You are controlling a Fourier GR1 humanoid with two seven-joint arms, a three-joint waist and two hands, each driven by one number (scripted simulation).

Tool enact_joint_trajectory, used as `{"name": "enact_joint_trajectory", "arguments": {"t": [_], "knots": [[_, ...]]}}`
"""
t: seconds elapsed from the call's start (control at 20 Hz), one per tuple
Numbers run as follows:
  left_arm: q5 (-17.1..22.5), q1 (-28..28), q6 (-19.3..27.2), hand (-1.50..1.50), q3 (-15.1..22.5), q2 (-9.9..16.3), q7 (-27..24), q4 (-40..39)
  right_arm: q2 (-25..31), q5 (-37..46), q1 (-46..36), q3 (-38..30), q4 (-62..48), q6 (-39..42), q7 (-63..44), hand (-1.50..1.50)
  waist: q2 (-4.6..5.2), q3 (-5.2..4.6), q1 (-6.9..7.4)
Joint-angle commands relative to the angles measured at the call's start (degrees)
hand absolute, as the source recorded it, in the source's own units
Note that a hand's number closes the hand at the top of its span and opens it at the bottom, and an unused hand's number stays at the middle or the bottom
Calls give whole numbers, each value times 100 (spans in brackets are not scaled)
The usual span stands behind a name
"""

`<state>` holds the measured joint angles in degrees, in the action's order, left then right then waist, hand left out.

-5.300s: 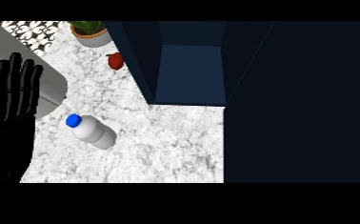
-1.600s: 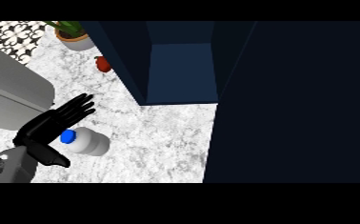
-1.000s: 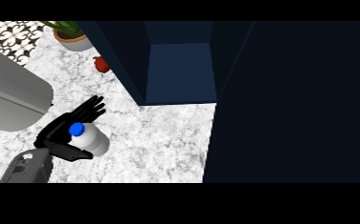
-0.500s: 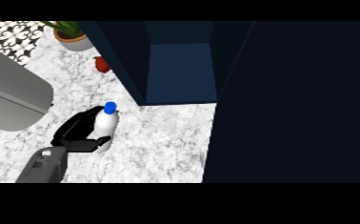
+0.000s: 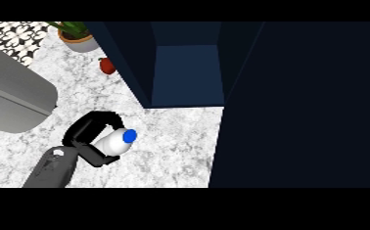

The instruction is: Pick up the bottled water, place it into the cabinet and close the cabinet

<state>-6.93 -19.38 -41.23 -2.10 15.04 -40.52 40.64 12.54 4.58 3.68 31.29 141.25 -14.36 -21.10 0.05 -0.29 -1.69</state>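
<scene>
Curling round the bottle, the left robot hand holds it over the marbled worktop, fingers wrapped across the far side and thumb below, so that only the white body and the blue cap show past the black fingers. The bottle sits in the lower left of the view, cap pointing toward the cabinet, and it is still outside that cabinet, with bare worktop between the two. One grey forearm comes up from the lower edge to that hand; the right robot hand shows nowhere. The cabinet stands open at the top middle, its blue inside visible between dark side walls, and its near left wall lies closest to the bottle. A large dark panel fills the whole right side of the view, running beside the cabinet's opening down to the lower edge. At the left edge a grey rounded thing lies on the worktop near the hand. Farther back stand one potted plant in the upper left corner and one small red thing just beside the cabinet's left wall. Counted: one bottle, one cabinet, one plant, one red thing.
</scene>
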Motion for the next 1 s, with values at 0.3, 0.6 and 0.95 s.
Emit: {"name": "enact_joint_trajectory", "arguments": {"t": [0.3, 0.6, 0.95], "knots": [[73, 368, 2973, 150, -453, -1137, -817, 452, 136, 220, 205, -48, 292, -167, -81, -150, -32, 19, 124], [1056, 345, 4037, 150, 223, -1487, -441, 907, 225, 255, 376, 110, 559, -164, -105, -150, -28, 27, 105], [2147, 377, 4734, 150, 1317, -1501, 769, 2322, 243, 187, 166, 52, 331, -155, -104, -150, -26, 29, 154]]}}
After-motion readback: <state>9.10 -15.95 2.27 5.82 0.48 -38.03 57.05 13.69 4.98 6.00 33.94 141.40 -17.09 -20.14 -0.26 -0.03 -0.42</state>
